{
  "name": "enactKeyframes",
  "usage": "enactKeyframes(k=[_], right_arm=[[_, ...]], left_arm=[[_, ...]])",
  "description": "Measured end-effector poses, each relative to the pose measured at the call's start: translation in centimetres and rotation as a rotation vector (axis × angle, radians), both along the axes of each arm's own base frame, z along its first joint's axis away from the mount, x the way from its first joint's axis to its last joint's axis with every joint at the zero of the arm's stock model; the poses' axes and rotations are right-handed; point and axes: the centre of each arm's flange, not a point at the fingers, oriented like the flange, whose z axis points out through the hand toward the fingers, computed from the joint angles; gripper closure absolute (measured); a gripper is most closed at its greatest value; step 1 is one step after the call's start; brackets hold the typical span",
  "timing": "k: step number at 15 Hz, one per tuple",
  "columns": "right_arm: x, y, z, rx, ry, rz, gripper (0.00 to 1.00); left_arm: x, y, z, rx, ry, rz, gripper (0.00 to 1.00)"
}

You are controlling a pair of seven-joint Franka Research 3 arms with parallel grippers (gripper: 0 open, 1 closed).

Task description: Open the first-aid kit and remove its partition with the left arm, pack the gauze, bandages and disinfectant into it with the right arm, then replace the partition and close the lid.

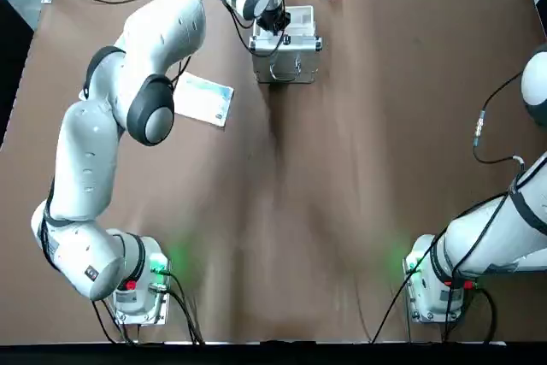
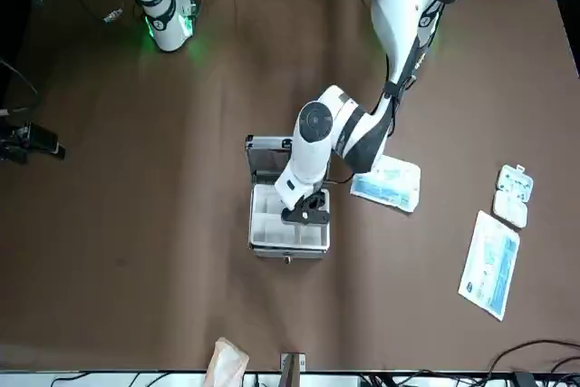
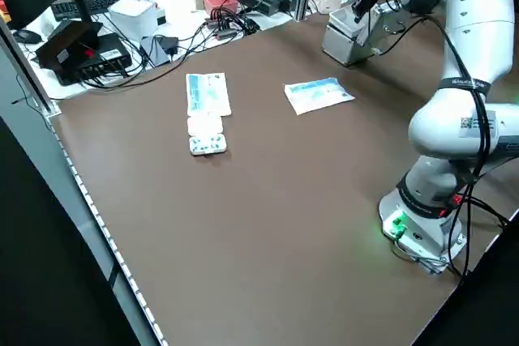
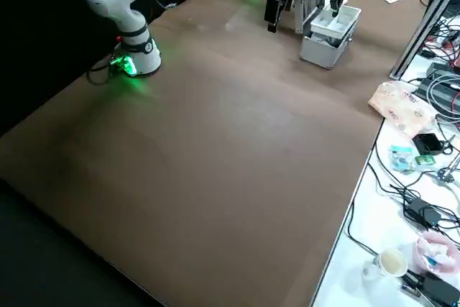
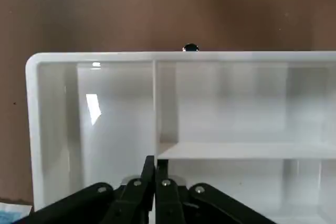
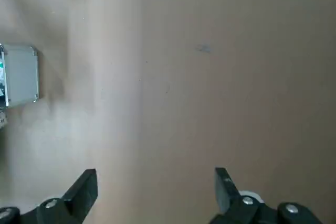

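Left gripper (image 5: 156, 182) is pinched tight on a divider wall of the partition (image 5: 220, 103), just above the open first-aid kit (image 2: 288, 224); right gripper (image 6: 156, 187) gapes wide, well away from it.

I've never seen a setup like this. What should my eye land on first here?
First, the left arm, stretched across the brown table to the far edge, its left gripper reaching down over the open first-aid kit. Its fingers are pinched shut on a divider wall of the white partition lifted out of the kit. The right gripper hangs open over bare table on the other side.
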Motion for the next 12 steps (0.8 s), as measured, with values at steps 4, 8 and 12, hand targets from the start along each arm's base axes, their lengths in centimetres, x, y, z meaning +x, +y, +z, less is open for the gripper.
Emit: enactKeyframes(k=[4, 8, 12], right_arm=[[0.0, 0.0, 0.0, 0.000, 0.000, 0.000, 0.01], [0.0, 0.0, 0.0, 0.000, 0.000, 0.000, 0.01], [0.0, 0.0, 0.0, 0.000, 0.000, 0.001, 0.01]], left_arm=[[-0.1, -0.2, -0.6, 0.004, 0.005, -0.003, 0.96], [-0.1, -0.2, -1.2, 0.002, 0.005, -0.003, 0.96], [0.0, -0.3, -1.5, -0.002, 0.001, -0.003, 0.96]])
